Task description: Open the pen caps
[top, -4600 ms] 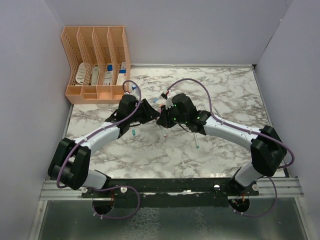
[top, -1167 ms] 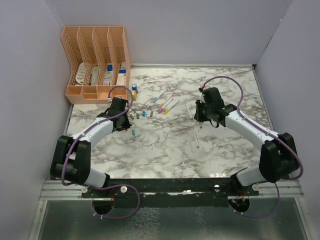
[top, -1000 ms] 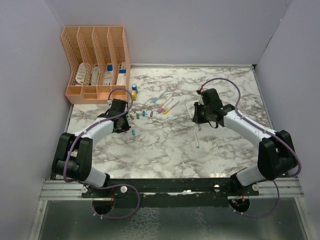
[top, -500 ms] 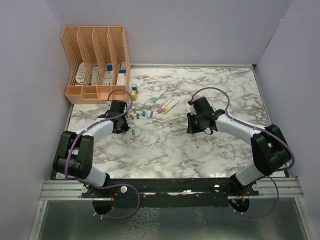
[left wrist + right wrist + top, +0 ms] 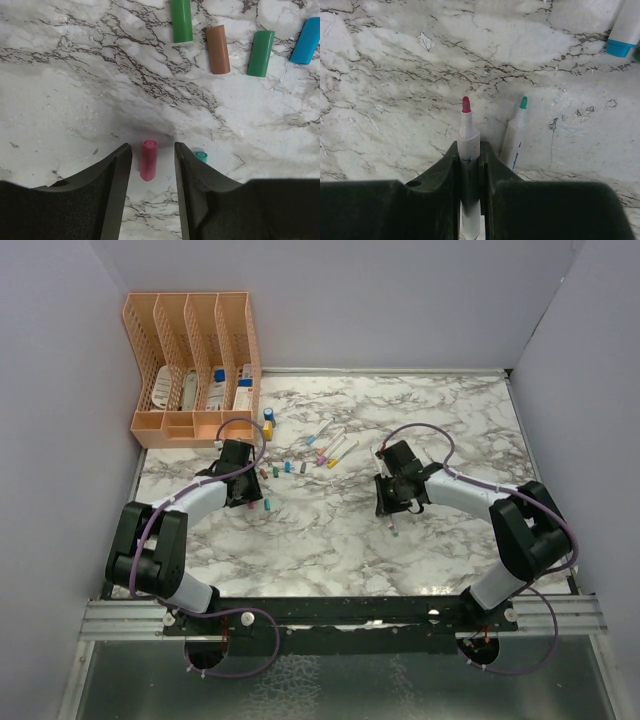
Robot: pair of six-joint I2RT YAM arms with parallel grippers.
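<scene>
Four caps line the top of the left wrist view: a green cap (image 5: 181, 20) cut off by the upper edge, a brown cap (image 5: 218, 49), a second green cap (image 5: 261, 53) and a blue cap (image 5: 305, 34) clipped at the right edge. A teal cap (image 5: 200, 156) is half hidden behind one finger. The left hand (image 5: 151, 149) is low over the bench, fingers apart, with a pink cap (image 5: 148, 160) lying between them and touching neither.

The bench (image 5: 330, 540) is white marble with dark veins, walled by plain pale panels (image 5: 400, 300). A peach desk organiser (image 5: 195, 360) sits at its far left corner.

From above, both hands' fingers are hidden under the wrists and the caps are mere coloured specks. Only the right wrist view shows the right hand (image 5: 469, 146) clamped on a white pen (image 5: 469, 135) with a red tip, and a teal-tipped pen (image 5: 516, 135) just beside it.
</scene>
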